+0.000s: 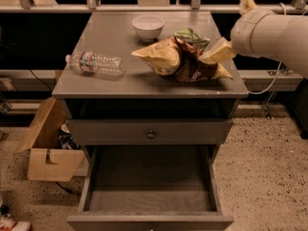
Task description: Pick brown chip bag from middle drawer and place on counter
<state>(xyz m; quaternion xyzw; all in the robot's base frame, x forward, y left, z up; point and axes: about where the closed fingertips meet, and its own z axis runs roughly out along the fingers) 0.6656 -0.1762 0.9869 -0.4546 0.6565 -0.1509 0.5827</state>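
Counter (110,37); gripper (219,52) perhaps at brown bag (185,67)

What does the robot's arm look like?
The arm is a fat, smooth, whitish tube with a rounded end. Its gripper, with pale tan parts, is at that end, over the right side of the counter, by the brown chip bag.
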